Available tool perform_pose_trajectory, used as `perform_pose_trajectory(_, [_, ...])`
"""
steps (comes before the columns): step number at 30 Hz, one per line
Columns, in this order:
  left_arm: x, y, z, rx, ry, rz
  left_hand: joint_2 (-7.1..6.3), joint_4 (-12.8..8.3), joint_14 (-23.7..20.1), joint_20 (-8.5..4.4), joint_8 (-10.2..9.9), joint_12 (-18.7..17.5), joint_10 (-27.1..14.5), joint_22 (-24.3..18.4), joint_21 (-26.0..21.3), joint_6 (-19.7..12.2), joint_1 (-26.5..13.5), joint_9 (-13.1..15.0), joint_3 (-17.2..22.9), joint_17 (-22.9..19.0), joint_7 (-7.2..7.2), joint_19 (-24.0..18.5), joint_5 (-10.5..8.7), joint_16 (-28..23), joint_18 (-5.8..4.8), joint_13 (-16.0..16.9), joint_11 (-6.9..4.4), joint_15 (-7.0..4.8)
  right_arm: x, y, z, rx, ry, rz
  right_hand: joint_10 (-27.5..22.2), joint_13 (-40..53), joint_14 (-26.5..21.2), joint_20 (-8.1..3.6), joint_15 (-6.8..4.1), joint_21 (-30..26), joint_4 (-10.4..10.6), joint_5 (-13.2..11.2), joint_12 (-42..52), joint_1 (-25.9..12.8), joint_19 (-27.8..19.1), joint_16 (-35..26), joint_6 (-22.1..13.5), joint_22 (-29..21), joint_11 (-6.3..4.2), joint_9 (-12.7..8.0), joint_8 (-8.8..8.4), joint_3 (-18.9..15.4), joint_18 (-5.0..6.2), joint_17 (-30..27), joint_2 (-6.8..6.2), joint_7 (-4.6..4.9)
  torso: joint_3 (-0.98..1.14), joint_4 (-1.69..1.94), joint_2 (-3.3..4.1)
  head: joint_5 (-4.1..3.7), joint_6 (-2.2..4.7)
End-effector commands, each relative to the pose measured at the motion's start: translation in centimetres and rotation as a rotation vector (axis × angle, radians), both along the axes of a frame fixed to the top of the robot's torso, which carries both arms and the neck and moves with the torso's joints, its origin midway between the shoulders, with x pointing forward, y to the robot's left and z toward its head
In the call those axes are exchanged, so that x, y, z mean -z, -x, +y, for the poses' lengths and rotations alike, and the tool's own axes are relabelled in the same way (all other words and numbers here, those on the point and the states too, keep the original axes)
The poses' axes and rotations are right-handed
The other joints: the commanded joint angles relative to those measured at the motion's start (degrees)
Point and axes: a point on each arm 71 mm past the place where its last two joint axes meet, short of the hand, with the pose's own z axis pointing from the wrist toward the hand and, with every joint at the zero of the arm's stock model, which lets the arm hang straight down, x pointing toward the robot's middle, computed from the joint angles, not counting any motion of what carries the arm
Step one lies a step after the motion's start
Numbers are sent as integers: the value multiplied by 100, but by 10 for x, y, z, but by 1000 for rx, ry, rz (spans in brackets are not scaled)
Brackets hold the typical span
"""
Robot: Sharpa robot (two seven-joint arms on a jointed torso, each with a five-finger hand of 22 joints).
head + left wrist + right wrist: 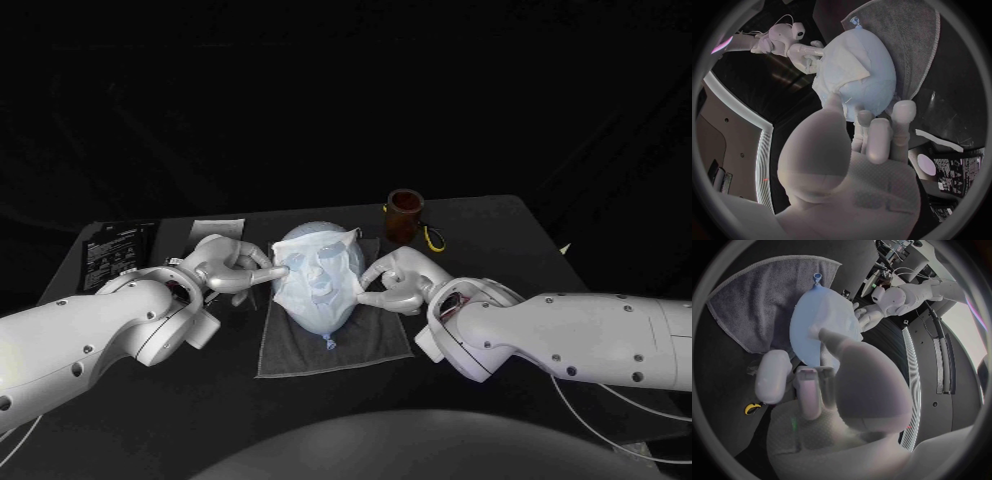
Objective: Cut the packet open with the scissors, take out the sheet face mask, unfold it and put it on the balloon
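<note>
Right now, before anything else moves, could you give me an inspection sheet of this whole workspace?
Surface: black table, grey towel spread on it.
Job's things: balloon lies on the towel, sheet mask draped over it; yellow-handled scissors beside a brown jar at the back.
Clutter: black printed card and white strip at the far left.
Hands: left hand and right hand touch the balloon's opposite sides, the right pinching the mask's edge.
Cables: white cable under the right arm.
Surroundings: black backdrop.
</note>
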Motion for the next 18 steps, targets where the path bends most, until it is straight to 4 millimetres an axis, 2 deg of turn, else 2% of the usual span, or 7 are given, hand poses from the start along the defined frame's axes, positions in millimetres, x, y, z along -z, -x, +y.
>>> perform_pose_trajectory(1, [1,1,-2,7,1,13,62,-8,18,10,29,33,41,2,19,-19,-2,8,-32,1,-28,3,10,22,-16,6,-11,3,0,1,1,-24,-4,-8,602,1505,589,49,43,-3,-149,-41,28,-242,10,20,-12,912,36,82,91,279,-24,1507,-43,31,0,0,4,9,0])
perform_pose_trajectory(5, [1,0,-2,5,0,14,70,-10,18,9,32,38,38,0,17,-19,1,12,-44,2,-30,0,10,22,-15,4,-12,2,0,0,-2,-15,0,-6,602,1505,589,36,8,-1,-240,-245,28,-471,7,20,21,909,-9,190,212,453,-20,1507,-125,-37,1,0,5,7,0])
perform_pose_trajectory(9, [1,0,-1,1,-2,14,70,-10,18,9,32,38,38,0,17,-19,1,12,-44,2,-30,0,10,22,-15,4,-12,2,1,0,-5,-9,8,3,602,1505,589,-12,-57,8,-234,-266,28,-654,9,20,120,909,-103,305,361,474,-19,1507,-202,-146,1,-1,3,11,0])
perform_pose_trajectory(12, [1,0,-1,-1,-3,15,70,-10,18,9,32,38,38,0,17,-19,1,12,-44,2,-30,0,10,22,-15,4,-12,2,3,1,-7,-20,19,26,602,1505,589,-68,-123,-12,-182,-269,28,-833,0,20,211,902,-184,456,548,364,-16,1507,-291,-245,1,-1,-1,13,0])
perform_pose_trajectory(13, [1,0,-1,-2,-4,15,70,-10,18,9,32,38,38,0,17,-19,1,12,-44,2,-30,0,10,22,-15,4,-12,2,3,2,-7,-26,21,35,602,1505,589,-94,-149,-74,-84,-252,28,-1024,-27,20,171,884,-218,523,600,183,-7,1507,-395,-282,1,0,-2,13,0])
perform_pose_trajectory(15, [1,0,-1,-3,-4,15,70,-10,18,9,32,38,38,0,17,-19,1,12,-44,2,-30,0,10,22,-15,4,-12,2,4,3,-8,-41,20,60,602,1505,589,-103,-134,-180,64,-241,28,-1246,-74,20,-49,855,-171,530,515,-60,8,1507,-502,-213,1,-1,-1,20,0])
perform_pose_trajectory(18, [2,0,-1,-3,-5,16,70,-10,18,9,32,38,38,0,17,-19,1,12,-44,2,-30,0,10,22,-15,4,-12,2,5,4,-10,-54,10,81,602,1505,589,17,78,-336,252,-203,28,-1400,-148,20,-739,815,102,406,72,-438,8,1507,-584,116,0,-3,-1,17,0])
